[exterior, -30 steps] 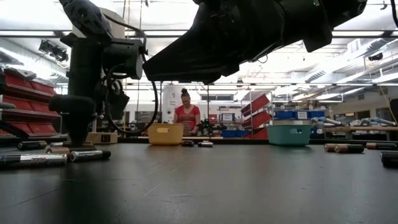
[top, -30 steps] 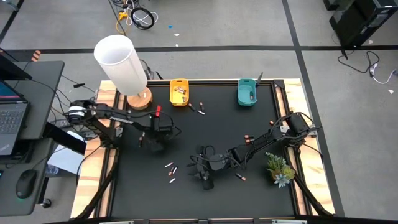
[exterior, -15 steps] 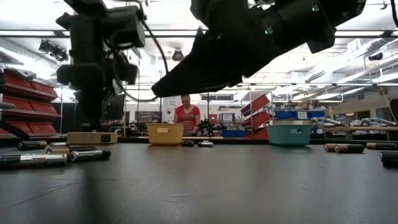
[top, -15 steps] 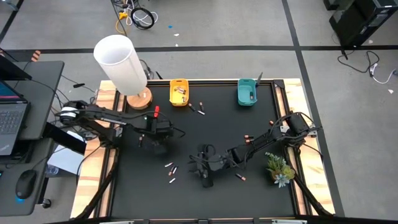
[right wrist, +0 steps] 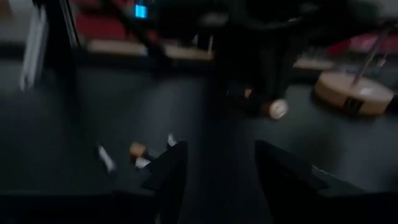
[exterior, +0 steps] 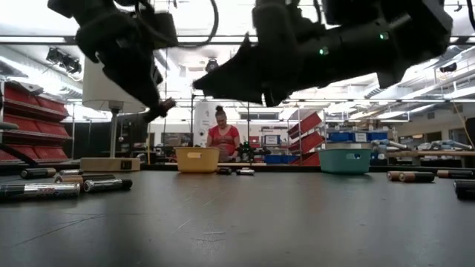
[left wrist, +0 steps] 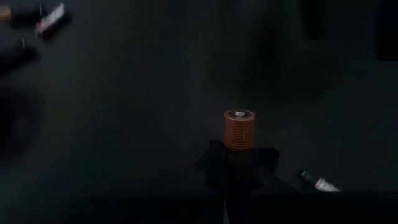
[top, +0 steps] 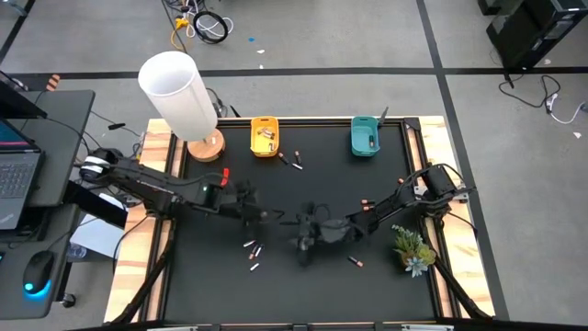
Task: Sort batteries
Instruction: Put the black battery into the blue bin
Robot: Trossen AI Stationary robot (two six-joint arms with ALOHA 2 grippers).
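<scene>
My left gripper (top: 254, 213) hangs over the table's middle, left of centre, shut on a battery with a copper end (left wrist: 239, 129). The low view shows it raised and tilted (exterior: 161, 108). My right gripper (top: 304, 236) hovers just to the right of it, open (right wrist: 214, 169) and facing the left gripper. Loose batteries (top: 254, 249) lie flat on the black mat near the front, with others (top: 290, 162) by the yellow bin (top: 265, 136). A few more (top: 366, 202) lie right of centre. The teal bin (top: 366, 137) stands at the far edge. My left gripper pinches the battery between its two fingers. The ribbed copper end (left wrist: 239, 118) sticks out beyond the fingertips; the rest is hidden between them. The battery is lifted clear of the mat, and the right wrist view shows it in the air (right wrist: 273, 109).
A white lamp (top: 179, 92) on a wooden base stands at the far left corner. A small plant (top: 412, 246) sits at the right edge. Wooden rails (top: 156, 230) frame the black mat. In the room beyond the table a person (exterior: 223, 139) stands.
My left gripper has risen from the mat on the left side, moved toward the table's right and tipped from upright to slanting. My right gripper has lifted a little and shifted toward the far edge.
</scene>
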